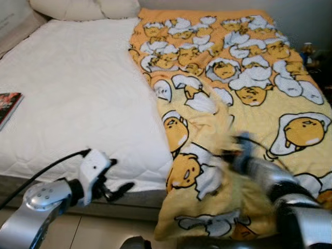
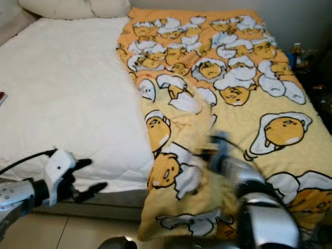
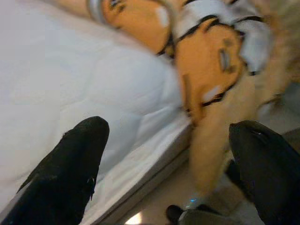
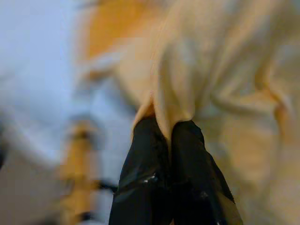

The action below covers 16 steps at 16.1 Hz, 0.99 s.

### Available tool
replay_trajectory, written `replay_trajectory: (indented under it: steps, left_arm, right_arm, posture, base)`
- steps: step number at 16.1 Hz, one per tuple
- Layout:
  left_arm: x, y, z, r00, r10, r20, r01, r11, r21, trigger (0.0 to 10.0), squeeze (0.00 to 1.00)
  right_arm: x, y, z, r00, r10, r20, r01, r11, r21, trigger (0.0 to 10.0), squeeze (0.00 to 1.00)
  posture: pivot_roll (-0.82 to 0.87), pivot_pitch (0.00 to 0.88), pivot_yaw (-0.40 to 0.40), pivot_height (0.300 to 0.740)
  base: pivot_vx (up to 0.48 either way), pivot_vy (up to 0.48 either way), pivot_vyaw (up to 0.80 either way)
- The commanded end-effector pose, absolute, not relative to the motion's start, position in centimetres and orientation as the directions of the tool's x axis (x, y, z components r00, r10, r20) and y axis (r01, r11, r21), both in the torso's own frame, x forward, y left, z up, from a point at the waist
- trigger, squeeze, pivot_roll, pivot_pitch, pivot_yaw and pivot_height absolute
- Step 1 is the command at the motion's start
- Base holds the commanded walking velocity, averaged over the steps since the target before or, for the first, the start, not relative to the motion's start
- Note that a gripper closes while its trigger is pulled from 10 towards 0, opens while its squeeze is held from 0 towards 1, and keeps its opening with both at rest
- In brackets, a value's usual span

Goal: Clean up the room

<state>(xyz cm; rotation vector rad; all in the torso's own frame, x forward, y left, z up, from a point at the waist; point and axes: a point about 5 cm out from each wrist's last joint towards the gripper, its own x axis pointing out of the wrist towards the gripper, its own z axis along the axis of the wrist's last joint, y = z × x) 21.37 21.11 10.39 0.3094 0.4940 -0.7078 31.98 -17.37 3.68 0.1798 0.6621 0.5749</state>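
White mattress bare across the left half, pillows at the head edge. Yellow cartoon-print blanket spread over the right half, its near corner draped over the foot edge of the mattress. Right gripper clamped tight on a raised fold of the blanket near that foot edge; arm blurred. Left gripper hovering just off the foot edge, fingers spread wide, holding nothing. Book lying at the left edge of the mattress.
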Motion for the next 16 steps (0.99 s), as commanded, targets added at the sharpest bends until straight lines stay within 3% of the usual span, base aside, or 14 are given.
replay_trajectory:
  steps: [1,3,5,8,9,10,11,12,13,14,15,16]
  left_arm:
    - [21.4,22.1,9.9,0.686,-0.480,-0.548,0.640,0.755,0.140,10.0,0.00]
    - [21.8,23.2,9.2,0.721,-0.400,-0.566,0.582,0.793,0.182,10.0,0.00]
    - [22.8,25.4,9.1,0.799,-0.234,-0.553,0.441,0.853,0.277,10.0,0.00]
    - [23.5,27.3,9.6,0.853,-0.105,-0.511,0.317,0.882,0.348,10.0,0.00]
    - [24.0,28.6,10.3,0.873,-0.041,-0.485,0.255,0.888,0.383,10.0,0.00]
    - [24.3,29.0,10.8,0.880,-0.027,-0.474,0.238,0.889,0.391,10.0,0.00]
    - [24.5,29.2,10.9,0.883,-0.023,-0.469,0.233,0.889,0.395,10.0,0.00]
    - [24.5,29.3,10.8,0.884,-0.015,-0.468,0.228,0.887,0.401,10.0,0.00]
    - [24.5,29.6,10.7,0.882,-0.003,-0.471,0.221,0.885,0.409,10.0,0.00]
    - [24.6,29.8,10.6,0.882,0.011,-0.471,0.213,0.883,0.418,10.0,0.00]
    - [24.7,30.0,10.6,0.883,0.018,-0.470,0.208,0.882,0.424,10.0,0.00]
    - [24.8,30.1,10.7,0.883,0.017,-0.470,0.209,0.880,0.426,10.0,0.00]
  right_arm:
    - [32.4,-15.5,4.9,0.569,0.661,-0.490,-0.584,0.744,0.325,0.0,0.00]
    - [32.2,-12.7,6.1,0.452,0.771,-0.448,-0.726,0.610,0.317,0.0,0.00]
    - [31.3,-7.4,8.9,0.286,0.899,-0.333,-0.857,0.395,0.332,0.0,0.00]
    - [30.0,-2.5,12.3,0.165,0.972,-0.169,-0.904,0.218,0.367,0.0,0.00]
    - [28.8,0.4,15.4,0.077,0.997,-0.013,-0.910,0.076,0.407,0.0,0.00]
    - [28.3,1.1,16.1,0.053,0.998,0.020,-0.909,0.040,0.415,0.1,0.00]
    - [28.1,1.2,15.8,0.056,0.998,0.001,-0.914,0.051,0.404,8.2,0.00]
    - [28.0,1.0,15.0,0.071,0.997,-0.042,-0.914,0.082,0.396,10.0,0.00]
    - [27.9,0.8,14.2,0.092,0.993,-0.078,-0.907,0.116,0.405,10.0,0.00]
    - [27.8,0.6,14.0,0.111,0.990,-0.090,-0.892,0.139,0.430,10.0,0.18]
    - [27.8,0.5,14.0,0.150,0.985,-0.083,-0.867,0.171,0.469,10.0,1.00]
    - [27.8,0.4,14.2,0.168,0.984,-0.061,-0.847,0.175,0.501,10.0,1.00]
  posture:
    - [0.10,0.000,0.031,0.740]
    - [0.10,0.000,0.027,0.740]
    - [0.10,0.000,0.018,0.740]
    - [0.12,0.000,0.006,0.740]
    - [0.13,0.000,0.007,0.740]
    - [0.13,0.000,0.009,0.740]
    - [0.12,0.000,0.013,0.740]
    - [0.12,0.000,0.014,0.740]
    - [0.12,0.000,0.016,0.740]
    - [0.12,0.000,0.018,0.740]
    - [0.12,0.000,0.020,0.740]
    - [0.12,0.000,0.022,0.740]
  base:
    - [0.000,0.000,0.00]
    - [0.000,0.000,0.00]
    - [0.000,0.000,0.00]
    - [0.000,0.000,0.00]
    - [0.000,0.000,0.00]
    - [0.000,0.000,0.00]
    - [0.000,0.000,0.00]
    - [0.000,0.000,0.00]
    - [0.000,0.000,0.00]
    - [0.000,0.000,0.00]
    - [0.000,0.000,0.00]
    - [0.000,0.000,0.00]
